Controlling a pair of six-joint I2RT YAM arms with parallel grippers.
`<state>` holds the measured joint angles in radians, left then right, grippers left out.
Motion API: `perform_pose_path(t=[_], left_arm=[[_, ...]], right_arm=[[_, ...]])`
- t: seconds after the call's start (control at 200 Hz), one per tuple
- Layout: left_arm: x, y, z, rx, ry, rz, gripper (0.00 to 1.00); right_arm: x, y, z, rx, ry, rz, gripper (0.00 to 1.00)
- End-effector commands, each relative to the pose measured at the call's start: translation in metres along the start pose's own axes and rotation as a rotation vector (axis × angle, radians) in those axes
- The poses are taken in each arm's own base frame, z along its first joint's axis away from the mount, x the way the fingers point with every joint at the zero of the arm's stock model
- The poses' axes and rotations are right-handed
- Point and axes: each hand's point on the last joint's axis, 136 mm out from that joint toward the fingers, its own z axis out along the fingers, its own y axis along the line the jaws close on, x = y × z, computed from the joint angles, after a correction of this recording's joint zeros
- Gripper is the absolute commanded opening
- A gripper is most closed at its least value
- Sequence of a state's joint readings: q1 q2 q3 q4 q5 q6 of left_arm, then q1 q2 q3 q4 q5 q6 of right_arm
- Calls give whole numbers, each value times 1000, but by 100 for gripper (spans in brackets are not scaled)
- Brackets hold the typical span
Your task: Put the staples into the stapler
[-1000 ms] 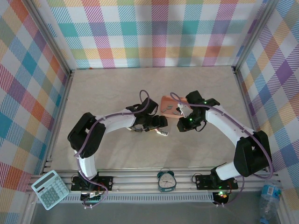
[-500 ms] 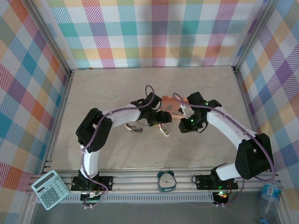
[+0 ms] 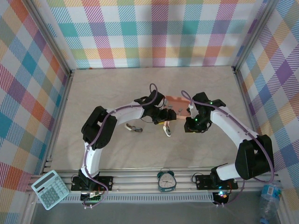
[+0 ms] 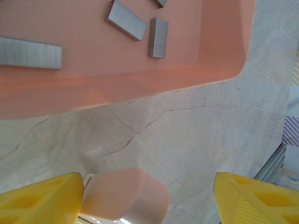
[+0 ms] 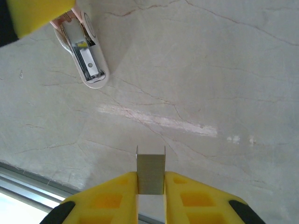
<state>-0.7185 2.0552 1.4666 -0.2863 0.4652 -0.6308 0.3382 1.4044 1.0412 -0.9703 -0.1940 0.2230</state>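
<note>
A small stapler lies on the table with its pink lid swung up and its metal channel bared. My left gripper hovers over it, open. The pink lid rests against the left fingertip, and the other finger stands far off. Just beyond is the pink tray holding loose strips of staples. My right gripper is shut on one short grey strip of staples, which sticks out past the fingertips above bare table, to the right of the stapler.
A second small stapler-like thing lies left of the left gripper. The pink tray sits between the two wrists. An alarm clock, a calculator and a bottle are at the near rail. Plaid walls enclose the table.
My left arm has reached further right towards the tray, and the stapler has shifted slightly right with it. The right gripper has drifted a little right, still holding its strip.
</note>
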Motion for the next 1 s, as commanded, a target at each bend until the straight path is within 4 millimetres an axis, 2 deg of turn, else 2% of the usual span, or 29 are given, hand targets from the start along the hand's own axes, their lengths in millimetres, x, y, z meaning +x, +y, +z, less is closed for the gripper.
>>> perform_pose_path(t=[0.0,0.23,0.39,0.745,0.995], left_arm=[[-3,-15,5,45,18,35,73],[0,5,0,-37,10,32,74],[-5,3,-8,-31,-19,37,74],[-25,11,-74,-67,-170,39,75],[-26,18,-92,-80,-199,29,75]], right_arm=[[15,-8,7,19,65,98,19],[17,-9,18,10,94,108,19],[22,-13,27,27,141,139,18],[33,-29,52,114,248,186,19],[37,-40,68,169,299,198,20]])
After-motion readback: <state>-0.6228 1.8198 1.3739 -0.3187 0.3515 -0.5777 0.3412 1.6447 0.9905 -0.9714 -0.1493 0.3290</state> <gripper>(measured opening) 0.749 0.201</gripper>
